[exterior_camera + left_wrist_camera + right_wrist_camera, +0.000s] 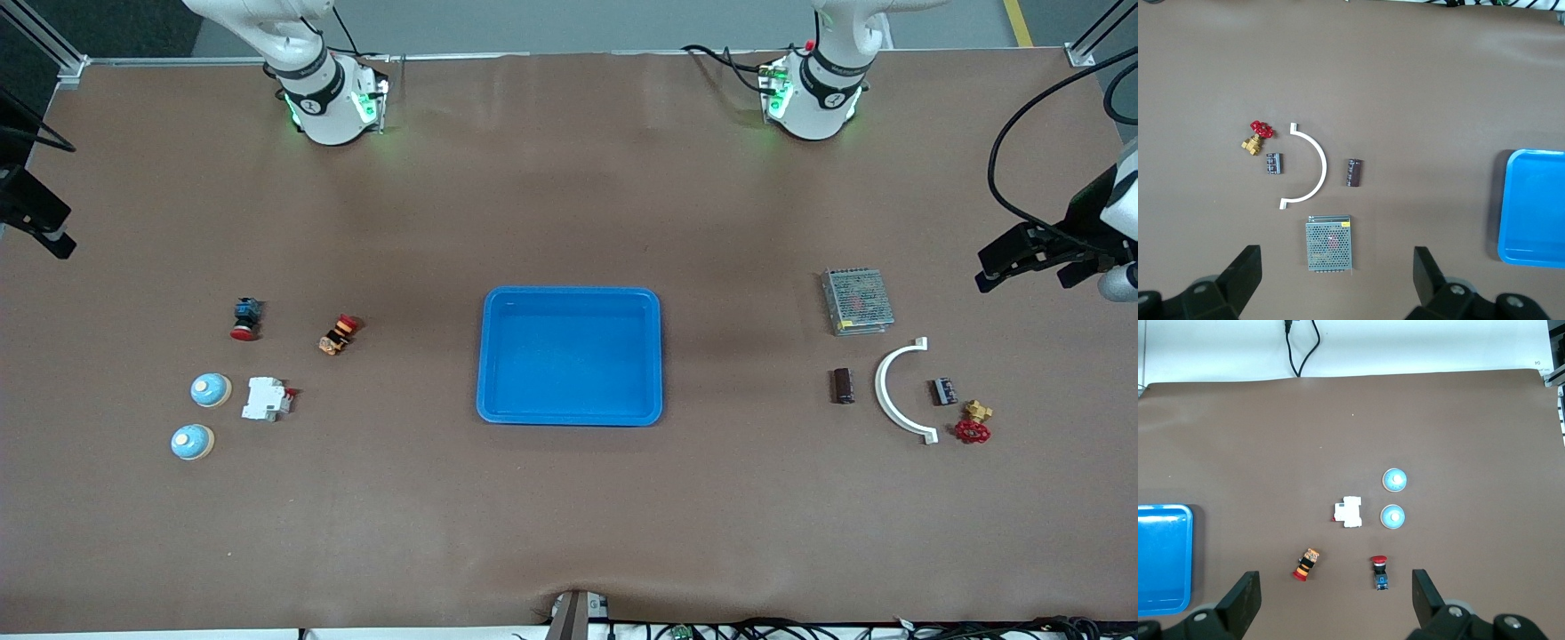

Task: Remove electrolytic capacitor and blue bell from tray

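Front view: tray (570, 356) sits mid-surface and holds nothing. A dark cylindrical electrolytic capacitor (842, 386) lies on the surface (569, 178) toward the left arm's end, beside a white curved bracket (900, 391). Two blue bells (211, 389) (192, 442) stand toward the right arm's end, next to a white breaker (267, 399). Judgement: both task items are already outside the tray, so the removal looks complete, or the scene does not match the task; nothing is left to lift out.

Left wrist view: left gripper (1338, 280) hangs high over the surface, jaws spread wide, holding nothing. Below it are a metal mesh box (1329, 243), the capacitor (1353, 173) and a red-handled valve (1257, 137). A tray corner shows at the edge.

Right wrist view: right gripper (1336, 600) is likewise released and empty, over two push-buttons (1305, 565) (1379, 572), probably emergency-stop types. Bells (1395, 479) sit apart from the tray.

Next move: none needed beyond both arms waiting clear.
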Robot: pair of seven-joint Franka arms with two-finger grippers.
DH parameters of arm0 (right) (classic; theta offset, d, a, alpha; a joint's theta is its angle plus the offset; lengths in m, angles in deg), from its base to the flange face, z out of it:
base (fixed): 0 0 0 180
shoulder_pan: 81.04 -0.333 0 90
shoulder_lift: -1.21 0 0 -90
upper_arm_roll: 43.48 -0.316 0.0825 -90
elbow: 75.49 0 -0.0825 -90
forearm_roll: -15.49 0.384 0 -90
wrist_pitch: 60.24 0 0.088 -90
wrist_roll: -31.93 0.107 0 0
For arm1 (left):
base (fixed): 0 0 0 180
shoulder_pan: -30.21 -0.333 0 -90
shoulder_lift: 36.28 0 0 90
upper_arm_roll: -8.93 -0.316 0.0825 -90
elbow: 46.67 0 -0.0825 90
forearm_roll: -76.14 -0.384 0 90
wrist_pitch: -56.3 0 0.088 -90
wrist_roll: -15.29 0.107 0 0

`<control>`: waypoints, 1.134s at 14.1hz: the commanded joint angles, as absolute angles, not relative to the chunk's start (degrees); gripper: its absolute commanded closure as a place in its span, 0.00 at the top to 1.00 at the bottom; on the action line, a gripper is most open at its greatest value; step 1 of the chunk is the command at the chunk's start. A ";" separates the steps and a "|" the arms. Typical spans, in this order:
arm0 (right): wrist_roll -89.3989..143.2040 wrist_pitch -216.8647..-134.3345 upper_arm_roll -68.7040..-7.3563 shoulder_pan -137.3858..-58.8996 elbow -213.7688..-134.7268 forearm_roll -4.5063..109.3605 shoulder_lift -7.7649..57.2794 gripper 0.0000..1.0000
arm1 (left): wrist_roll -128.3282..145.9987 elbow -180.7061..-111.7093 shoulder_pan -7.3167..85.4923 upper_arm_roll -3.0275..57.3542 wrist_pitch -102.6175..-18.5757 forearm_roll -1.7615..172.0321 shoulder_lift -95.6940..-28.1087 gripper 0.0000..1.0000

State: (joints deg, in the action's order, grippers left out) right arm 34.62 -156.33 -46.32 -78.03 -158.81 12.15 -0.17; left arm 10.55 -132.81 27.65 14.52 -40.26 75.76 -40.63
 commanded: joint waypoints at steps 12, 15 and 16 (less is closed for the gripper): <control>35.19 -149.55 -45.76 -77.88 -155.47 14.17 0.58 1.00 | 11.60 -132.98 27.75 14.64 -38.36 76.76 -39.27 1.00; 35.27 -147.97 -45.50 -77.44 -155.56 14.26 1.91 1.00 | 11.51 -133.16 27.49 14.46 -38.36 76.76 -39.62 1.00; 35.27 -147.26 -45.41 -77.27 -155.64 14.35 2.60 1.00 | 11.51 -133.07 27.58 14.38 -38.36 76.58 -39.62 1.00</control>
